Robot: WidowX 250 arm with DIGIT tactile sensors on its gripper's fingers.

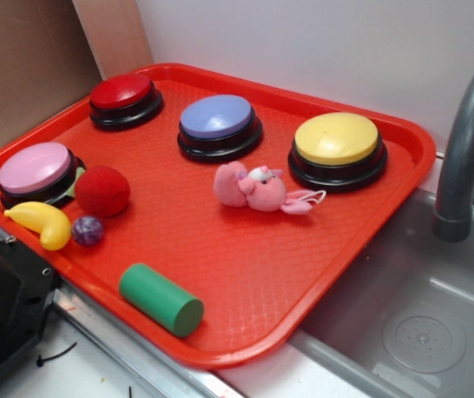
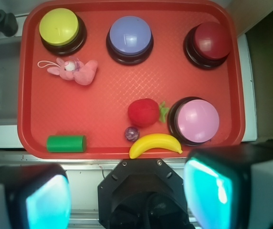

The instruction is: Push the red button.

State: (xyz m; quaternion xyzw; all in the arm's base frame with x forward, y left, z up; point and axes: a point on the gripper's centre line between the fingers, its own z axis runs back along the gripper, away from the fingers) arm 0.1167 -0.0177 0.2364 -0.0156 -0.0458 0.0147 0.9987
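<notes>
The red tray (image 2: 31,129) holds everything, and the main risk lies in its crowding: four buzzer buttons of like size sit on it. The red button (image 2: 209,42) stands in the tray's far corner, the right one in the wrist view. The pink button (image 2: 197,120) sits between it and the arm, so a descent begun too early would likely press pink instead. The blue button (image 2: 130,37) and the yellow button (image 2: 60,28) share its row; blue is the nearer of the two, so a sideways drift could land there. The fuzzy red ball (image 2: 143,112) is a colour decoy just beside the pink button, with the banana (image 2: 155,143) and small purple marble (image 2: 131,133) close by. The plush bunny (image 2: 74,70) and green cylinder (image 2: 66,143) lie well off the likely path.

The arm hangs high above the tray's near edge, looking straight down. Its fingers (image 2: 127,191) stand wide apart, empty, touching nothing.
</notes>
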